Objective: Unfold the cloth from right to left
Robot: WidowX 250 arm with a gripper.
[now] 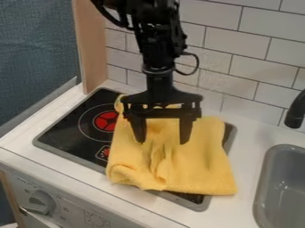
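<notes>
My black gripper point(162, 140) hangs over the upper middle of the yellow cloth point(199, 167), its two fingers spread apart and pointing down, with cloth visible between them. The cloth lies across the right part of the black stovetop, with wrinkles and a raised fold near its middle and a rolled edge at its lower left. Its lower right corner reaches past the stove's edge onto the white counter. Whether the fingertips touch the cloth, I cannot tell.
The stovetop point(71, 129) shows a red burner point(106, 121) left of the cloth. A grey sink point(286, 187) and black faucet point(295, 111) stand at the right. The tiled wall point(238, 58) rises behind, and a wooden post point(90, 44) stands at the back left.
</notes>
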